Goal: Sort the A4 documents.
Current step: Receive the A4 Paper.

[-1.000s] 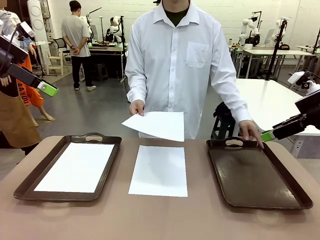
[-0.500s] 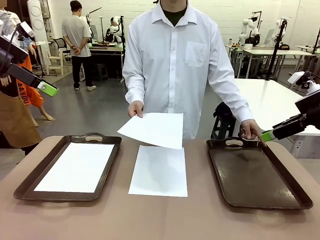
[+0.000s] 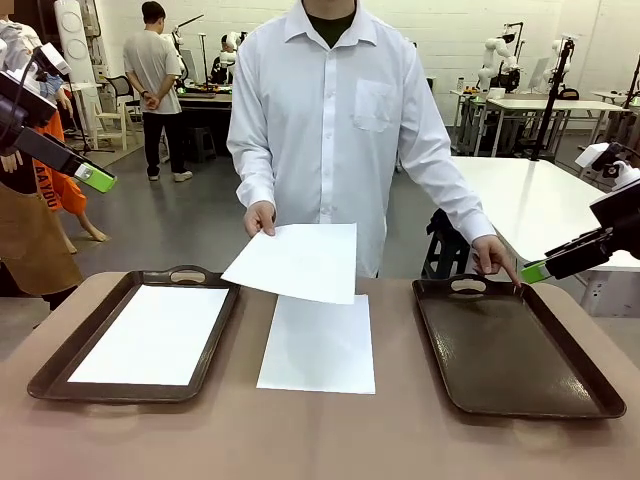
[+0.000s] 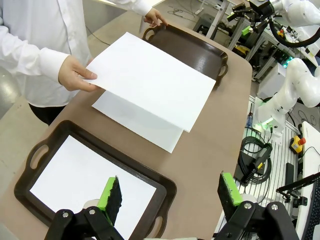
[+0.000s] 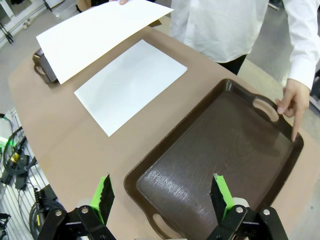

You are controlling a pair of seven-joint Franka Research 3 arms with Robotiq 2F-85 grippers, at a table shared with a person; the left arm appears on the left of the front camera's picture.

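Note:
A person's hand point(image 3: 259, 217) holds one white A4 document point(image 3: 295, 262) in the air over the table's middle. Under it a second sheet point(image 3: 320, 343) lies flat on the table. A third sheet point(image 3: 155, 333) rests in the dark brown left tray point(image 3: 60, 360). The right tray point(image 3: 510, 350) has nothing in it, and the person's other hand point(image 3: 495, 258) points a finger at its far rim. My left gripper point(image 4: 170, 190) hangs open high above the left tray. My right gripper point(image 5: 162, 195) hangs open above the right tray's near end. Neither holds anything.
The brown table point(image 3: 320, 440) has free surface along its front edge and between the trays. The person stands at the far side, close to the middle. Other tables, people and equipment stand farther back in the room.
The person has brought the held sheet lower and a little to the left over the table. The other hand stayed at the right tray's rim, now with a finger extended. Both arms stayed still.

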